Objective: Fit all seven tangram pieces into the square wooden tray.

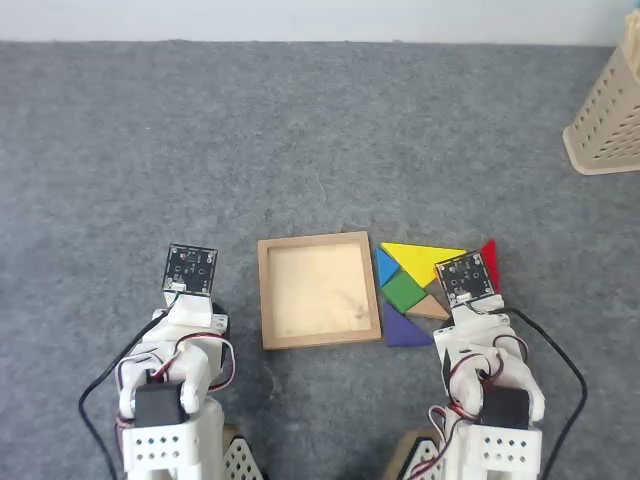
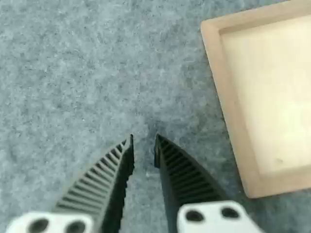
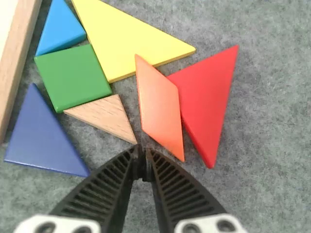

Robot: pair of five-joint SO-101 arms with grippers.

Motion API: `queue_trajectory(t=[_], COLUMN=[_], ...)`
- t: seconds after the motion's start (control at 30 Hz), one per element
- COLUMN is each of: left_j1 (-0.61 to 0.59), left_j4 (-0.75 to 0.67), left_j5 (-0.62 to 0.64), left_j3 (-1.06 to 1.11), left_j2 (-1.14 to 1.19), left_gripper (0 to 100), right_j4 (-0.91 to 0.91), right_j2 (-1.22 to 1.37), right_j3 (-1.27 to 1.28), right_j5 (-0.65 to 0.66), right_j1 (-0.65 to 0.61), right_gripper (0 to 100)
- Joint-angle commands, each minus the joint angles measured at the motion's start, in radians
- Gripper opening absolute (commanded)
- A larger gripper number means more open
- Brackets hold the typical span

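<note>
The square wooden tray (image 1: 320,290) lies empty between my two arms, and its corner (image 2: 243,97) lies off to one side of my left gripper (image 2: 144,141). That gripper is open by a narrow gap over bare carpet, with nothing in it. The pieces lie right of the tray: yellow triangle (image 3: 126,39), light blue triangle (image 3: 59,29), green square (image 3: 72,75), wooden triangle (image 3: 104,116), dark blue triangle (image 3: 39,136), orange parallelogram (image 3: 160,111) and red triangle (image 3: 206,104). My right gripper (image 3: 143,149) is shut, with its tips just short of the wooden triangle and the orange parallelogram.
Grey carpet covers the table. A beige perforated holder (image 1: 610,110) stands at the far right. The carpet beyond the tray and to its left is open.
</note>
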Motion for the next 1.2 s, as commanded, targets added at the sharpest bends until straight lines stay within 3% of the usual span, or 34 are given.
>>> queue_trajectory(t=[0.0, 0.53, 0.63, 0.73, 0.93, 1.17], left_j1=[0.003, 0.003, 0.003, 0.003, 0.003, 0.003], left_j4=[0.0, 0.0, 0.0, 0.0, 0.0, 0.0], left_j5=[0.008, 0.008, 0.008, 0.008, 0.008, 0.008], left_j3=[-0.008, -0.008, -0.008, -0.008, -0.008, -0.008], left_j2=[-0.023, -0.023, -0.023, -0.023, -0.023, -0.023], left_gripper=[7, 7, 7, 7, 7, 7], right_j4=[0.008, -0.001, -0.084, -0.147, -0.108, -0.101], right_j2=[-0.019, -0.019, -0.019, -0.019, -0.008, 0.443], right_j3=[0.017, 0.017, -0.003, -0.115, -0.399, -0.549], right_j5=[0.02, 0.02, 0.021, 0.023, 0.015, 0.02], right_j1=[0.008, 0.007, 0.015, 0.079, 0.177, 0.163], right_gripper=[0.6, 0.6, 0.6, 0.6, 0.6, 0.6])
